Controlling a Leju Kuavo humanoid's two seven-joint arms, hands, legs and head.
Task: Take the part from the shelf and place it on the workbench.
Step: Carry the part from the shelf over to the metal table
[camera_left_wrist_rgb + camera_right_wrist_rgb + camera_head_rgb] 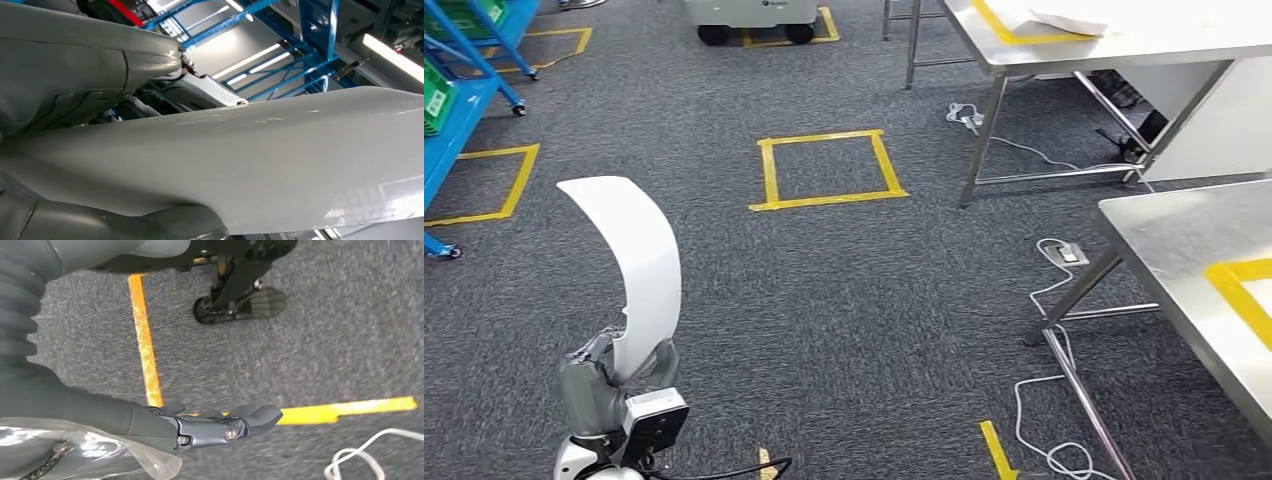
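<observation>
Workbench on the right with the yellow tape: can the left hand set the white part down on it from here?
Probably not yet. The left hand holds the white part low on the robot's left, while the workbench lies across open carpet on the far right. Nothing blocks the way.

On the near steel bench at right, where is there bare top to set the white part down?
The near bench is bare steel from its left edge to the yellow tape, with more bare steel past it. The far bench already carries a white part by its tape. The left hand holds the part.
</observation>
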